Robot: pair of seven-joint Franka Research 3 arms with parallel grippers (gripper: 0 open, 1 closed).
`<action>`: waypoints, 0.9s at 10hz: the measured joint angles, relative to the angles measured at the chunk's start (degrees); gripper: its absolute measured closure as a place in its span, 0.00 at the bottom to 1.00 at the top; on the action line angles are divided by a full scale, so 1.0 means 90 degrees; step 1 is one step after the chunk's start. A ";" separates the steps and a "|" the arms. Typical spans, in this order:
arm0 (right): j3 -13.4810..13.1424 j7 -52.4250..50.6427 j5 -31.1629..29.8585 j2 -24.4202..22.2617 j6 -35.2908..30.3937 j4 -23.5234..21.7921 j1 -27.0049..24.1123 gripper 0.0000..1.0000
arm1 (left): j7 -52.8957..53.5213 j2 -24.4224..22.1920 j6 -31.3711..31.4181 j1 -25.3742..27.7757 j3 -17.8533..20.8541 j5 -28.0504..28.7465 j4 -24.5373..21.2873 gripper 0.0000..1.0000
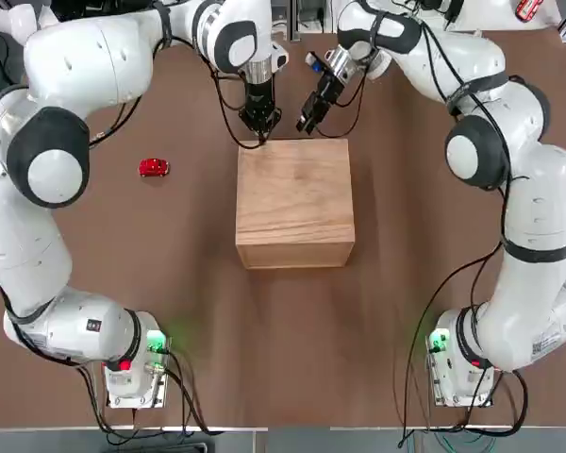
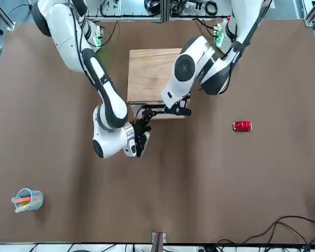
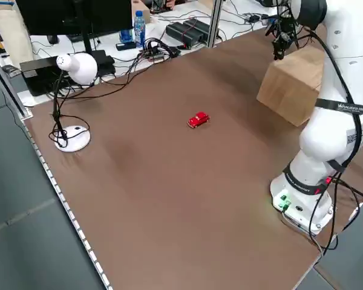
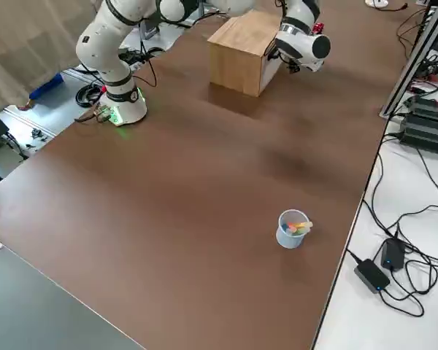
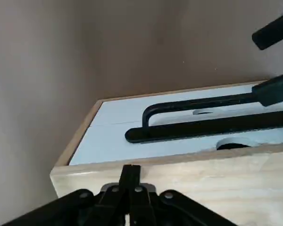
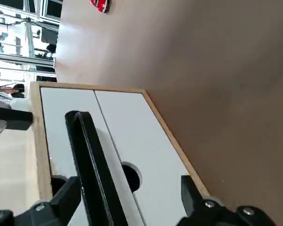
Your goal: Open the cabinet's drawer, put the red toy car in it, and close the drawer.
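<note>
Jaws of the right gripper (image 6: pixel 127 202) stand wide, straddling the black bar handle (image 6: pixel 89 155) on the cabinet's (image 1: pixel 294 200) white front; the dark finger notch (image 6: pixel 131 176) sits just beside it. Judged from this, the step is gripping the handle to pull the drawer (image 6: pixel 132 155) out. To do it well, centre the bar between both fingers, close fully, then draw straight out, square to the face, without lifting. The left gripper (image 5: pixel 130 188) is pinched shut, pressing the cabinet's top edge at its far side, bracing it. In the top view the red toy car (image 1: pixel 153 168) lies at nine o'clock from the cabinet, well apart.
</note>
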 joint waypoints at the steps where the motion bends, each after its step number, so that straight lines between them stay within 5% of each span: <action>1: -0.0002 0.0016 0.0003 0.0044 -0.0174 0.0000 -0.0041 0.13 | 0.0000 -0.0001 0.0000 0.0000 -0.0001 0.0000 -0.0001 0.99; 9: -0.0001 0.0208 0.0390 0.0162 -0.0660 -0.0001 -0.0115 0.23 | -0.0001 -0.0004 0.0002 0.0001 -0.0003 0.0000 -0.0006 0.99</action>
